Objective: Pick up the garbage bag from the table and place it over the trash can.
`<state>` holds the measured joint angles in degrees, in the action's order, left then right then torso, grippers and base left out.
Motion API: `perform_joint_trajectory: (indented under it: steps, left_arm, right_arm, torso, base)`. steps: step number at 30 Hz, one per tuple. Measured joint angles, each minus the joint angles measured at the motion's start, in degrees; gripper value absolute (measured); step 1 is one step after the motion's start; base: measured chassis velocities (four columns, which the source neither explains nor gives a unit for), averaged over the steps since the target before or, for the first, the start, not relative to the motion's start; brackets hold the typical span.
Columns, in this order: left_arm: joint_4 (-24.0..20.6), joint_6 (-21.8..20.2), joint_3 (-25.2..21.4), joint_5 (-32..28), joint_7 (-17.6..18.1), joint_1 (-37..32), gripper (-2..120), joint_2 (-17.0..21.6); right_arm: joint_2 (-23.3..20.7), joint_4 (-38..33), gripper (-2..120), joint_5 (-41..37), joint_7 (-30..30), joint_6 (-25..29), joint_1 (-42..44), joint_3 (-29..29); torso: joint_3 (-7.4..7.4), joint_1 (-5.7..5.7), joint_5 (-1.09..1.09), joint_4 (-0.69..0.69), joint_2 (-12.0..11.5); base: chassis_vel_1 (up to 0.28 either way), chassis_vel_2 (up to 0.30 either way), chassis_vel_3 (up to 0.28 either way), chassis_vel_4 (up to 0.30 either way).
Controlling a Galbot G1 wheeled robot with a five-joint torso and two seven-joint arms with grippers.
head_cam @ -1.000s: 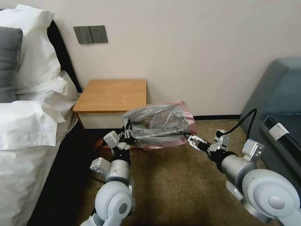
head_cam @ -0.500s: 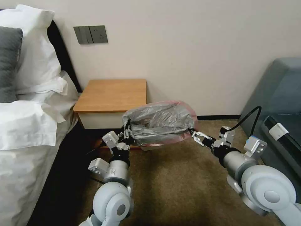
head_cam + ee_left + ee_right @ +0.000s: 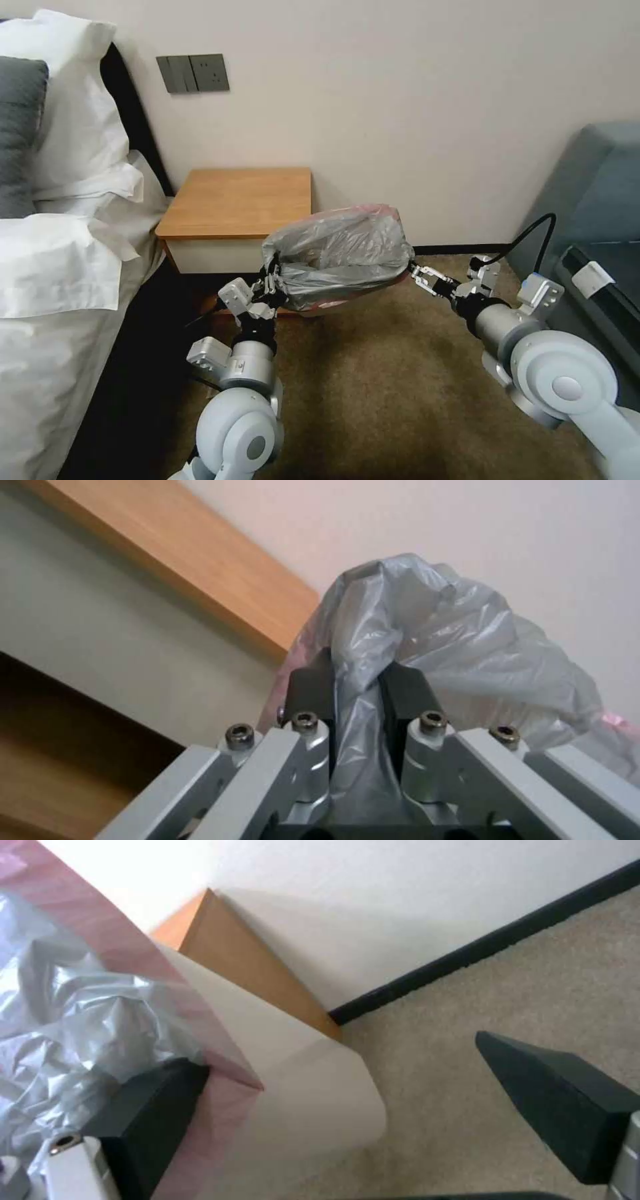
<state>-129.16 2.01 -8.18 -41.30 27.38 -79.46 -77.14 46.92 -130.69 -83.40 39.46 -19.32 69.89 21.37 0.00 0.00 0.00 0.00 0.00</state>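
The garbage bag (image 3: 337,257) is off the table (image 3: 237,203) and sits spread open over the trash can, just right of and nearer than the table's front corner, with a pink rim showing along its lower edge. The left end effector (image 3: 272,283) holds the bag's left side: in the left wrist view a fold of grey plastic (image 3: 400,645) is pinched between its two dark pads. The right end effector (image 3: 417,272) sits at the bag's right edge with its jaws spread wide; one pad (image 3: 150,1110) lies against the pink rim while the other stands well apart over the carpet, so it grips nothing. A cream-beige curved wall, probably the trash can (image 3: 303,1090), shows in the right wrist view just beside the bag and below the table's side.

Judging from this, the pick-up is done. The bag's mouth is already open and over the bin; adjusting its edge around the rim remains.
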Motion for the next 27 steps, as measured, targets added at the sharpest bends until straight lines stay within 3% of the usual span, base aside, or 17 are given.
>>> perform_joint_trajectory:
  steps: [10, 27]
  left_arm:
    - [0.0, -0.9, -2.0, -7.2, -0.7, 0.2, 10, 0.0]
    - [1.7, -0.9, -2.8, -8.9, -1.4, 0.8, 10, -0.5]
  right_arm:
    - [0.6, 1.1, 100, -1.8, -5.3, -0.6, 1.8, 2.0]
    - [0.8, -0.8, 100, -4.7, -1.7, -1.7, 3.0, 4.0]
  torso:
    - [0.00, 0.00, 0.00, 0.00, 0.0]
    - [0.00, 0.00, 0.00, 0.00, 0.0]
  base:
    - [0.000, 0.000, 0.000, 0.000]
    - [0.000, 0.000, 0.000, 0.000]
